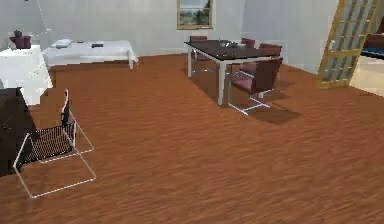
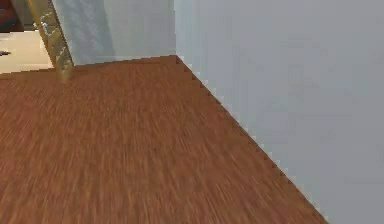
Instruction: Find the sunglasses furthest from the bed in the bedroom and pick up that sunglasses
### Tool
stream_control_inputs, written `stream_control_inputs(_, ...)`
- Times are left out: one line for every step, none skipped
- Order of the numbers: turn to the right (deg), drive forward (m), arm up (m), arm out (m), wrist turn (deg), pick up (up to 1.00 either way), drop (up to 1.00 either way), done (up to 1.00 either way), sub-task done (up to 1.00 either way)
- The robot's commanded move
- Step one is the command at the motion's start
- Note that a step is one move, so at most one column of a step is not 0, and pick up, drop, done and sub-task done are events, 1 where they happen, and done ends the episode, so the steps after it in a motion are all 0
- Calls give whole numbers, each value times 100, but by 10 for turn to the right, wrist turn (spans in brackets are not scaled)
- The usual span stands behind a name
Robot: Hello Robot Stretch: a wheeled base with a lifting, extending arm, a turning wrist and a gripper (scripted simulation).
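A low bed (image 1: 92, 51) with a pale cover and pillows stands against the far wall at the forward view's upper left. Small dark things (image 1: 97, 45) lie on its cover, too small to name. I cannot make out any sunglasses.
A dark dining table (image 1: 222, 52) with maroon chairs (image 1: 256, 82) stands at centre right. A wire-frame chair (image 1: 52, 145) sits beside a dark cabinet (image 1: 12, 125) at left. A white-draped table (image 1: 24, 68) is behind it. A glazed door (image 1: 350, 40) opens at right. Wood floor (image 2: 110, 150) meets a grey wall (image 2: 290, 90).
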Motion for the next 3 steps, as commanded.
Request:
stream_control_inputs(0, 100, 0, 0, 0, 0, 0, 0, 0)
stream_control_inputs(30, 0, 0, 0, 0, 0, 0, 0, 0)
stream_control_inputs(0, 100, 0, 0, 0, 0, 0, 0, 0)
